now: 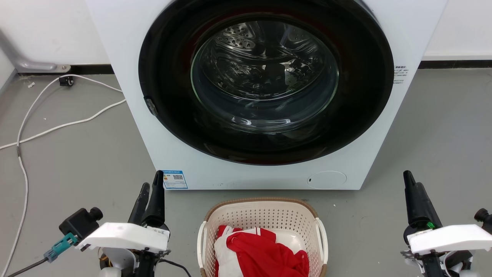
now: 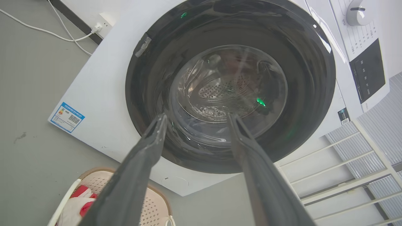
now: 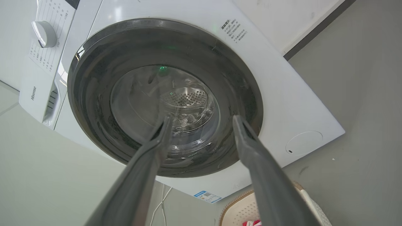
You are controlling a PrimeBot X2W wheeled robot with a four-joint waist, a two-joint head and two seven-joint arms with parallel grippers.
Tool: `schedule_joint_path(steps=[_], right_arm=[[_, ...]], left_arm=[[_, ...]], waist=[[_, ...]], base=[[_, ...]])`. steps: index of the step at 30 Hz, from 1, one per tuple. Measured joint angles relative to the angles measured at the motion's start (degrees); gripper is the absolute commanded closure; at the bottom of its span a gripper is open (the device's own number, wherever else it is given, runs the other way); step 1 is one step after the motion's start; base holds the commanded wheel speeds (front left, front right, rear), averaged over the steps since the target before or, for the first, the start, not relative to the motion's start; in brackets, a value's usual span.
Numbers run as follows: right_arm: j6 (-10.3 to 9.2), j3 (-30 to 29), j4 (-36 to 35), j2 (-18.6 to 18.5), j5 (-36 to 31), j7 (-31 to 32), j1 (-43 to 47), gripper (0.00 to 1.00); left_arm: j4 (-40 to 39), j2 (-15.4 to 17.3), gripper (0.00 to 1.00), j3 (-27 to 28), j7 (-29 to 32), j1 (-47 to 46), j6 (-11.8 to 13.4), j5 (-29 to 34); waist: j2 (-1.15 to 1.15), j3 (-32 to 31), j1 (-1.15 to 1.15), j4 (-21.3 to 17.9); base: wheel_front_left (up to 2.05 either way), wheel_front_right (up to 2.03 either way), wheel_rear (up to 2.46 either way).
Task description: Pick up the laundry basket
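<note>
Laundry basket (image 1: 265, 215), perforated cream plastic, sits between left pincer (image 2: 197, 115) and right pincer (image 3: 201, 117), both spread, empty

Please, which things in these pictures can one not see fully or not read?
Head view: the near end of the laundry basket is cut off by the bottom edge.
Head view: its floor is hidden under the red and white cloth.
Head view: the blue sticker has print too small to read.
Left wrist view: a finger of the left pincer covers part of the basket.
</note>
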Motion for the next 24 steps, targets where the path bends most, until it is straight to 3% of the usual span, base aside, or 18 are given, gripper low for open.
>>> schedule_joint_path(steps=[24], right_arm=[[0.01, 1.4, -1.0, 0.1, -21.2, -2.3, 0.6, 0.00]], left_arm=[[1.3, 0.0, 0.00, -2.1, -4.1, -1.1, 1.0, 19.2]], waist=[[0.00, -0.1, 0.00, 0.3]], base=[[0.00, 0.00, 0.00]])
